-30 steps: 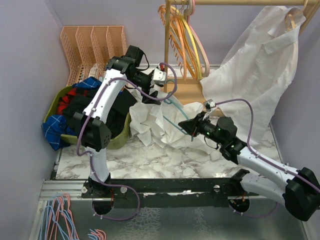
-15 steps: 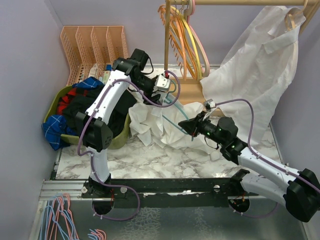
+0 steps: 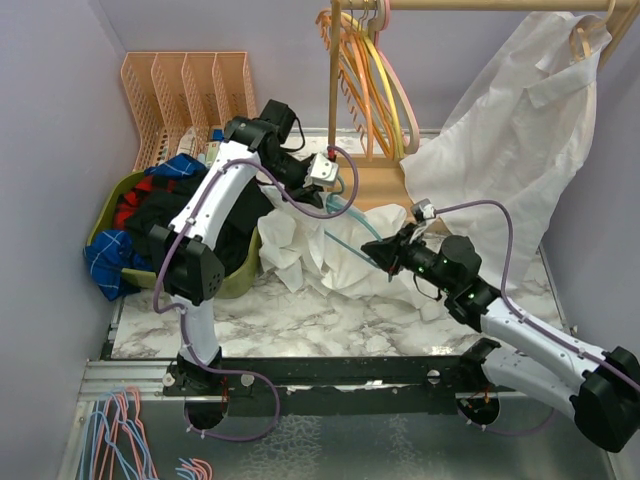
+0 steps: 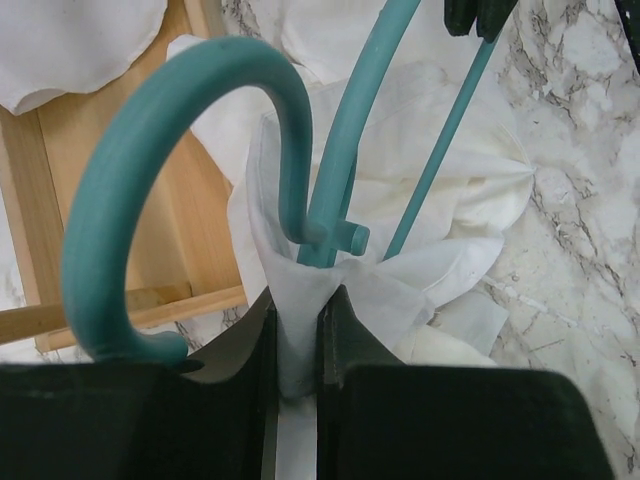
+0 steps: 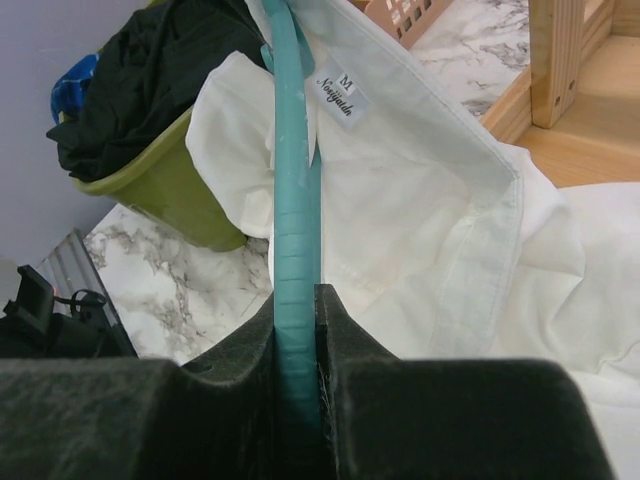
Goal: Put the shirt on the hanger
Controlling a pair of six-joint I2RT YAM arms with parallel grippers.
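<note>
The white shirt [image 3: 310,245] lies crumpled on the marble table with the teal hanger [image 3: 347,212] partly inside it. In the left wrist view my left gripper [image 4: 298,330] is shut on a fold of shirt fabric [image 4: 300,300] right below the hanger's curved hook [image 4: 110,200]. From above, the left gripper [image 3: 322,172] sits at the shirt's far edge. My right gripper [image 3: 385,252] comes in from the right; its wrist view shows the right gripper [image 5: 297,310] shut on a teal hanger arm [image 5: 295,180] that runs into the collar by the size label [image 5: 338,95].
A green basket [image 3: 240,283] of dark clothes stands left of the shirt. An orange rack [image 3: 190,85] is at the back left. A wooden stand [image 3: 375,185] holds coloured hangers [image 3: 365,70]. Another white shirt [image 3: 520,130] hangs at the right.
My left gripper has stayed by the hanger's hook and closed on the shirt fabric. The right gripper has kept its hold on the hanger and shifted slightly.
</note>
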